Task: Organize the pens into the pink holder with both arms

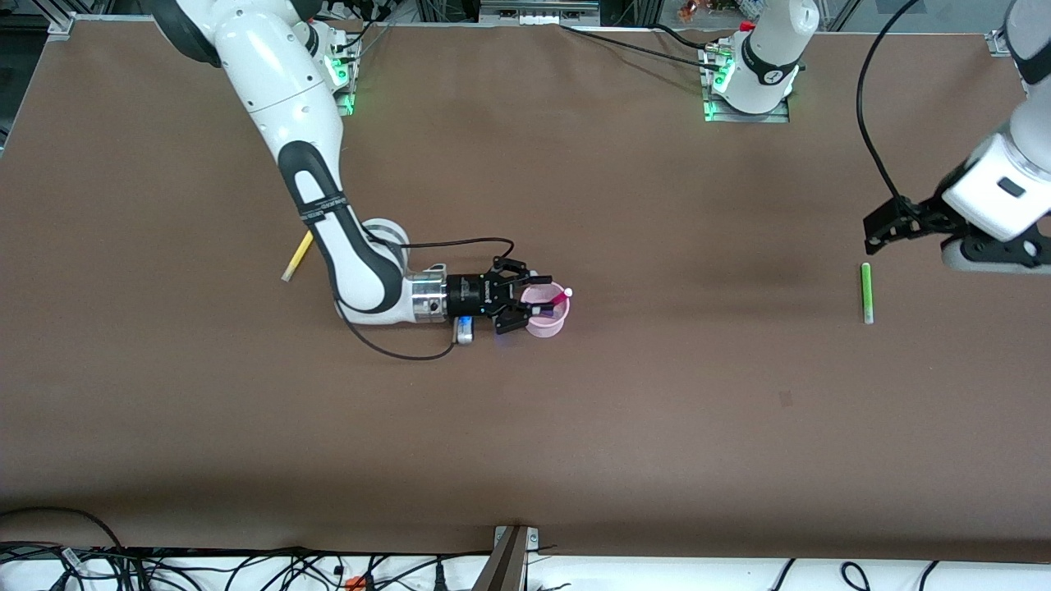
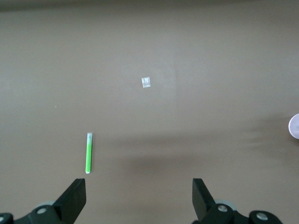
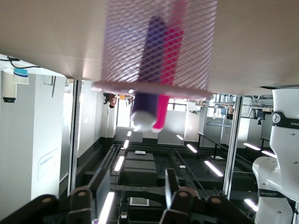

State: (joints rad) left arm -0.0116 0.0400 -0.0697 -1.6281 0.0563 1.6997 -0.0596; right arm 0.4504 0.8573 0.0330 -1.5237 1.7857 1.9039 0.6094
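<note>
Pink holder [image 1: 546, 310] stands under the right claw [image 1: 538, 305], fingers parted; left claw [image 1: 883, 228] hovers wide open

Your two white jointed arms, right arm [image 1: 287, 123] and left arm [image 1: 998, 185], black bands at joints, black cables trailing, black grippers, green lights glowing at both bases.

Lime green pen [image 1: 865, 292]: lies alone on open bench [image 1: 657, 410], clear all round. Pink holder [image 1: 548, 316]: approach from the right arm's end blocked by the right hand [image 1: 530, 307]. Yellow pen [image 1: 297, 256]: right arm [image 1: 328, 222] crowds it.
</note>
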